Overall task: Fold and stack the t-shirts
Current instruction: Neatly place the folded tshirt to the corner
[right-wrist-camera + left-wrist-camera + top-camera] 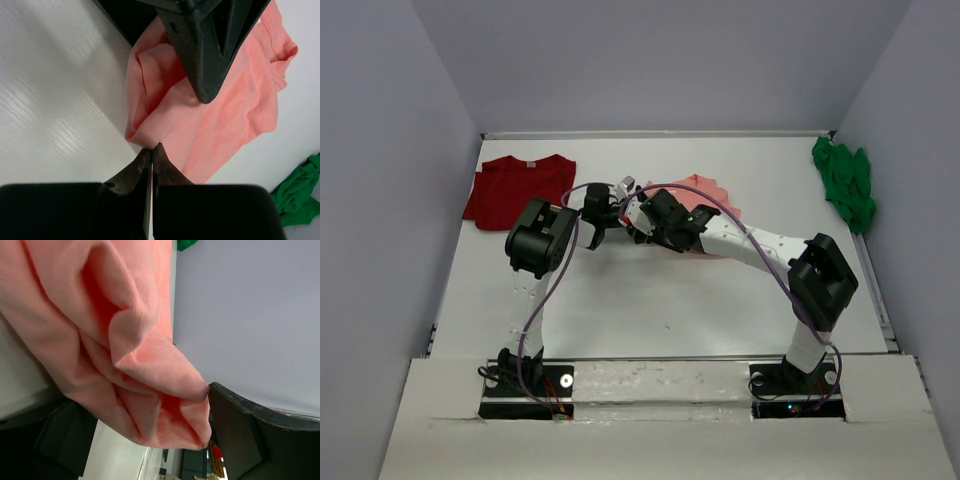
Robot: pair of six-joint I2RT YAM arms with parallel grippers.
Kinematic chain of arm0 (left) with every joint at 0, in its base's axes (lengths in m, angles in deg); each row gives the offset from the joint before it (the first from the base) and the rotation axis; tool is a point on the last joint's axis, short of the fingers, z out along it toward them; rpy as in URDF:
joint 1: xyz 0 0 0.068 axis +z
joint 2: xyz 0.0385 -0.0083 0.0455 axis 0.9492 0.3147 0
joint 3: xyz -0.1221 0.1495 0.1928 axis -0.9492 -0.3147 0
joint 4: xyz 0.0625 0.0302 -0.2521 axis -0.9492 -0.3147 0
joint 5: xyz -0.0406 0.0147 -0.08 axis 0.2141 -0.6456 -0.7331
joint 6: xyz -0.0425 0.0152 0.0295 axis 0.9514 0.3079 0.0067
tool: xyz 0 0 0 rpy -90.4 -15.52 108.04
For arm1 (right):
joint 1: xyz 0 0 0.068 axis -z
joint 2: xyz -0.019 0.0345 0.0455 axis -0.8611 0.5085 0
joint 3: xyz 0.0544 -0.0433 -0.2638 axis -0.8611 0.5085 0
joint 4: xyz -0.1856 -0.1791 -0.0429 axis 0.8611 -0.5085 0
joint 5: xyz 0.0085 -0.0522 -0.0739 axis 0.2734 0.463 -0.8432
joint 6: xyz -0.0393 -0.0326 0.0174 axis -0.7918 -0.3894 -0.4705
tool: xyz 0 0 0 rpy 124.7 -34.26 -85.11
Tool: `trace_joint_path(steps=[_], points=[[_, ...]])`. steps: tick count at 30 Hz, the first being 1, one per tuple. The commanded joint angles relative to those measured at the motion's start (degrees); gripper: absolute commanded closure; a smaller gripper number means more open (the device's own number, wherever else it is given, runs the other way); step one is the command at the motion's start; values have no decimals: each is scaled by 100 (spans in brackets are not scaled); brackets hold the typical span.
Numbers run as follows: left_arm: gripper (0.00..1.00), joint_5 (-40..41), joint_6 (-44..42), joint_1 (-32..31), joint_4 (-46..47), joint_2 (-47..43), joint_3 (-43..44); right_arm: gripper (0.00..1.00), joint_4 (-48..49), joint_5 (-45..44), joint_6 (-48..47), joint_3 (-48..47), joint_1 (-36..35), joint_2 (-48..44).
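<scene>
The salmon-pink t-shirt [708, 190] lies bunched at the table's middle, mostly hidden under both grippers. My right gripper [151, 148] is shut, its tips pinching a folded edge of the salmon-pink t-shirt [235, 105] just above the table. My left gripper [145, 415] stands wide open, and a thick bunch of the pink cloth [125, 340] hangs between its fingers [245, 435], brushing the right one. In the top view the left gripper [603, 212] and right gripper [642, 215] meet close together. The dark red t-shirt [518, 190] lies spread flat at the back left. The green t-shirt [845, 180] is crumpled at the back right.
Grey walls close in the white table [650, 300] on three sides. A purple cable [760, 255] arcs between the two arms. The green shirt [300, 195] lies against the right wall.
</scene>
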Motion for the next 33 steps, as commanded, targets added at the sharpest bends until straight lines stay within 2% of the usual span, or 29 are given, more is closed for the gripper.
trace_joint_path(steps=[1, 23, 26, 27, 30, 31, 32, 33], points=[[1, 76, 160, 69, 346, 161, 260, 100, 200, 0, -45, -36, -53, -202], [1, -108, -50, -63, 268, 627, 735, 100, 139, -36, -89, -186, -53, -35], [13, -196, -24, -72, 268, 732, 788, 100, 121, -36, -80, -177, -53, -44], [24, -205, -32, -63, 268, 750, 788, 100, 121, -44, -80, -177, -53, -44], [46, -179, 11, -81, 276, 768, 771, 100, 113, -44, -89, -186, -53, -35], [64, -161, 64, -81, 276, 794, 753, 100, 121, -44, -80, -186, -53, -26], [74, -170, 73, -81, 285, 811, 762, 100, 113, -36, -80, -194, -53, -26], [88, -153, 73, -81, 285, 846, 762, 100, 113, -27, -63, -203, -53, -17]])
